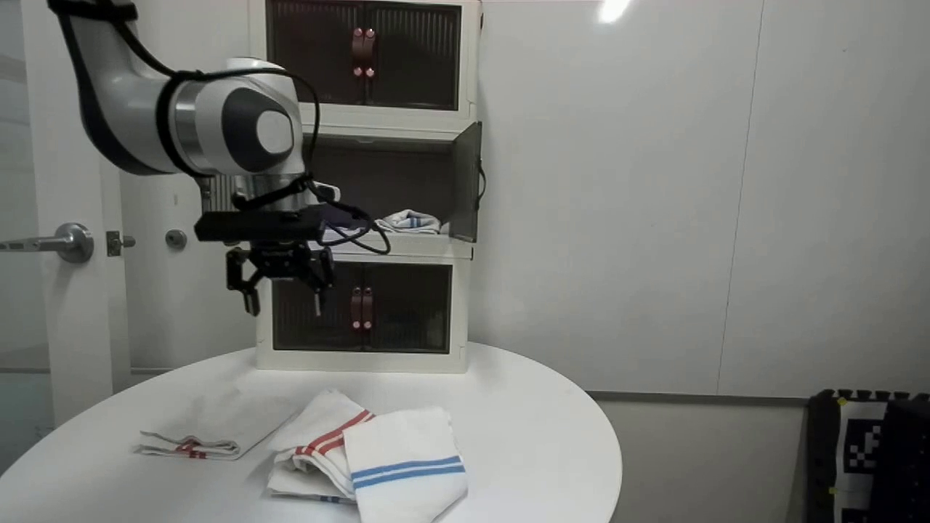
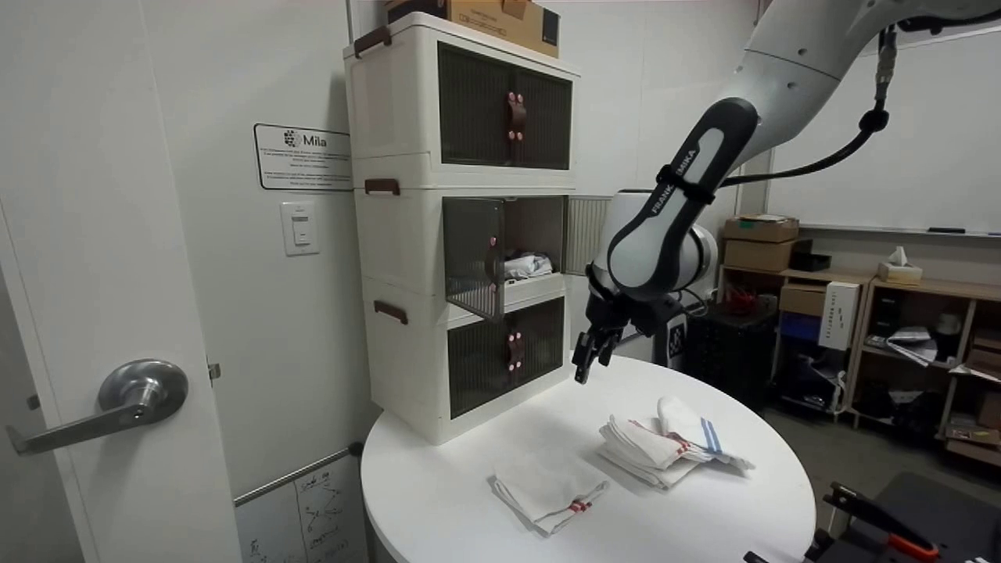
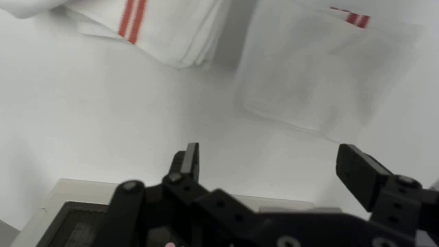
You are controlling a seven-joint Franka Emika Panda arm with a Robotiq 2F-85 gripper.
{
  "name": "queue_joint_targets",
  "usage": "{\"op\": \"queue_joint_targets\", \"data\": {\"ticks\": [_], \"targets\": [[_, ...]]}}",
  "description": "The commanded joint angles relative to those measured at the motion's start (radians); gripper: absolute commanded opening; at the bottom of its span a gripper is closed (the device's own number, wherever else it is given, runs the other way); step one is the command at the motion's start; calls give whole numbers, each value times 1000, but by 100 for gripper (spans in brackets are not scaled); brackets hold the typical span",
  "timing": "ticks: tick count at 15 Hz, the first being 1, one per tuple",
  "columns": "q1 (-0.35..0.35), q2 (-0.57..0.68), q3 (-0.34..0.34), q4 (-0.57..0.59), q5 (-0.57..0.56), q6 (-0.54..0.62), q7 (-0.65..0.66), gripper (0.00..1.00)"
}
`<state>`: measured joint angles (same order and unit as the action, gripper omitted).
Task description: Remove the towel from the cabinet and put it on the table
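A white towel with blue stripes lies crumpled in the open middle compartment of the white cabinet. It also shows in an exterior view. Another white towel with blue stripes lies on the round white table, partly over a red-striped towel. My gripper is above the table, in front of the cabinet's lower compartment. It points down. In the wrist view the gripper is open, with nothing between its fingers. The cabinet's bottom edge shows behind it there.
Folded red-striped towels lie on the table, a single one and a stack. The middle compartment's doors stand open, one door swung outward. A cardboard box sits on top of the cabinet. A door handle juts out nearby.
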<state>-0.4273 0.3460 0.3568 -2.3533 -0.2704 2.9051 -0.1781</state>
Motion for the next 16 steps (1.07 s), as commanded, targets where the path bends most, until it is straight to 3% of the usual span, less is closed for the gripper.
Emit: {"op": "queue_joint_targets", "data": {"ticks": [1,3,4,7,8,9,10,11,14,16], "targets": [[-185,-42,276,-22,279,-64,-117,100],[-308,-121,438,-18,449,-171,-117,100],[-344,-173,485,-18,534,-226,-94,100],[-405,-330,534,23,731,-372,-46,100],[-262,-404,379,50,833,-455,-93,100],[-398,-424,495,68,800,-534,-69,100],[-188,-463,269,91,810,-610,-76,100],[-205,-473,232,103,777,-687,-110,100],[-64,-549,-8,169,676,-929,-111,100],[33,-594,-171,232,548,-1081,-119,100]]}}
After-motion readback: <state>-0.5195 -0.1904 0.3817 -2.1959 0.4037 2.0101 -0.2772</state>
